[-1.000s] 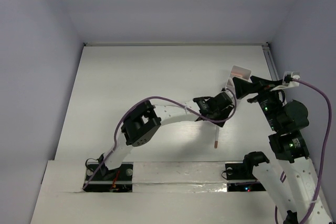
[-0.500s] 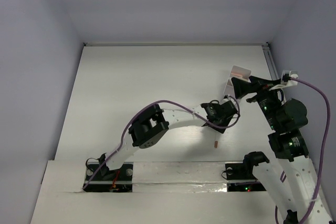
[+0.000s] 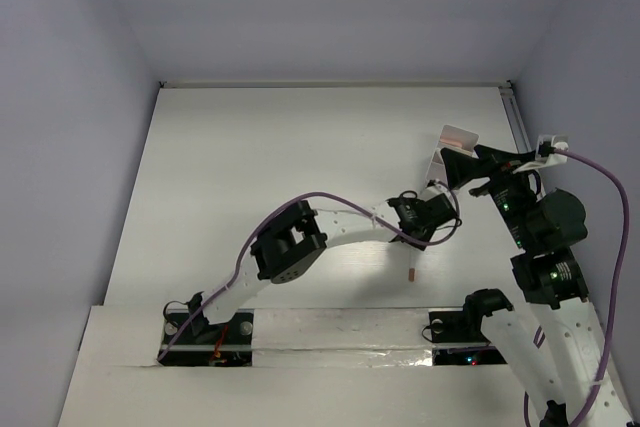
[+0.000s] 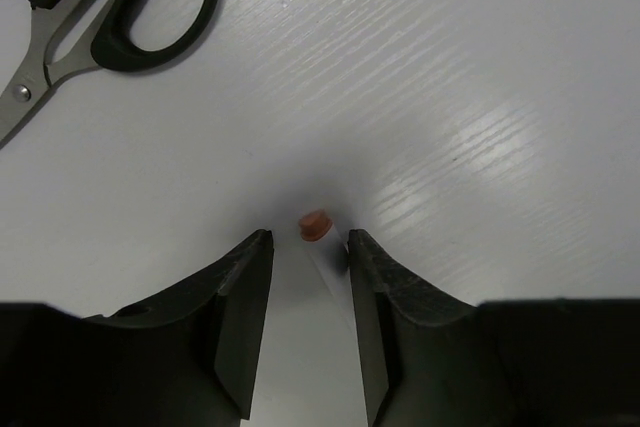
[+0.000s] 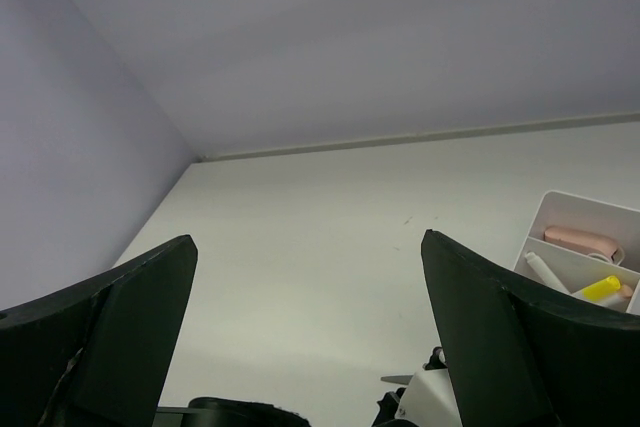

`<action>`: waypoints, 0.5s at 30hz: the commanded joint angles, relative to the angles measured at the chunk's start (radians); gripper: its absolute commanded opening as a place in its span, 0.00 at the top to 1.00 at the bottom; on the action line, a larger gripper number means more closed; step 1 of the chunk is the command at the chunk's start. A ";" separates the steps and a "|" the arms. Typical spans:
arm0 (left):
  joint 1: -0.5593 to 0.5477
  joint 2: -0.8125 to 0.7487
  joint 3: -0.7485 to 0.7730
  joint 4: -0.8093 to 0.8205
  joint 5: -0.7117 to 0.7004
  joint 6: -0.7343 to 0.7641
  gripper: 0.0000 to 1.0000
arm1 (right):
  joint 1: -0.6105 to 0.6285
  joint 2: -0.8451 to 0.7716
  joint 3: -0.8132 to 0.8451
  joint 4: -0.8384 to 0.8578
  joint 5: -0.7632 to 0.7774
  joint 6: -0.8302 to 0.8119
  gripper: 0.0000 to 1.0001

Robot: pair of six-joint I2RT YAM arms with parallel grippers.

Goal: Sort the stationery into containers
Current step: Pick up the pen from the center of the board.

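My left gripper [image 4: 308, 237] is open around a short white pen with a red end [image 4: 315, 225]. The pen lies flat on the table. In the top view this gripper [image 3: 421, 239] is right of centre, with the pen's red end [image 3: 412, 273] below it. Small black-handled scissors [image 4: 110, 17] lie on the table just beyond it. My right gripper [image 5: 308, 239] is wide open and empty, held in the air beside the white container [image 3: 441, 160] with its pinkish flap [image 3: 457, 135]. The container [image 5: 580, 215] holds a pink item, a white pen and a yellow one.
The left arm's purple cable [image 3: 330, 199] loops over the arm. The right arm's links [image 3: 545, 247] stand along the right wall. The back wall edge [image 3: 330, 84] and a rail [image 3: 520, 122] bound the table.
The left arm has swung right and stretched out, bringing the gripper closer to the container. The pen's red end has stayed at nearly the same spot. The right arm has hardly moved.
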 commanded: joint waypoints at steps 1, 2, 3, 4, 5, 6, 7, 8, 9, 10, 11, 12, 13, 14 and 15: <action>-0.011 0.057 0.018 -0.092 -0.034 -0.011 0.68 | -0.007 -0.012 0.026 0.028 -0.008 -0.004 0.00; -0.011 0.063 0.018 -0.098 -0.037 -0.013 0.69 | -0.007 -0.012 0.026 0.026 -0.008 -0.004 0.00; -0.011 0.063 0.014 -0.105 -0.039 -0.011 0.70 | -0.007 -0.012 0.026 0.026 -0.008 -0.002 0.00; -0.011 0.063 0.010 -0.108 -0.041 -0.011 0.72 | -0.007 -0.012 0.026 0.026 -0.008 -0.002 0.00; -0.020 0.062 0.006 -0.109 -0.044 -0.013 0.74 | -0.007 -0.010 0.026 0.028 -0.008 -0.001 0.00; -0.020 0.062 0.003 -0.111 -0.042 -0.011 0.75 | -0.007 -0.010 0.026 0.026 -0.008 -0.001 0.00; -0.020 0.062 -0.002 -0.114 -0.041 -0.011 0.78 | -0.007 -0.010 0.026 0.026 -0.008 -0.001 0.00; -0.020 0.062 -0.005 -0.118 -0.041 -0.010 0.80 | -0.007 -0.010 0.026 0.026 -0.005 -0.001 0.00; -0.020 0.062 -0.009 -0.118 -0.042 -0.008 0.83 | -0.007 -0.012 0.026 0.023 -0.004 -0.001 0.00; -0.020 0.062 -0.017 -0.120 -0.042 -0.007 0.89 | -0.007 -0.013 0.028 0.022 0.001 -0.002 0.00; -0.020 0.055 -0.020 -0.120 -0.044 -0.005 0.92 | -0.007 -0.015 0.028 0.022 0.004 -0.002 0.00; -0.020 0.052 -0.023 -0.115 -0.048 -0.002 0.94 | -0.007 -0.016 0.028 0.020 0.009 -0.002 0.00; -0.020 0.046 -0.031 -0.111 -0.050 0.001 0.99 | -0.007 -0.018 0.028 0.019 0.015 -0.002 0.00; -0.020 0.033 -0.034 -0.100 -0.057 0.003 1.00 | -0.007 -0.019 0.028 0.019 0.018 -0.002 0.00; -0.020 0.026 -0.037 -0.092 -0.062 0.010 1.00 | -0.007 -0.021 0.028 0.017 0.023 -0.002 0.00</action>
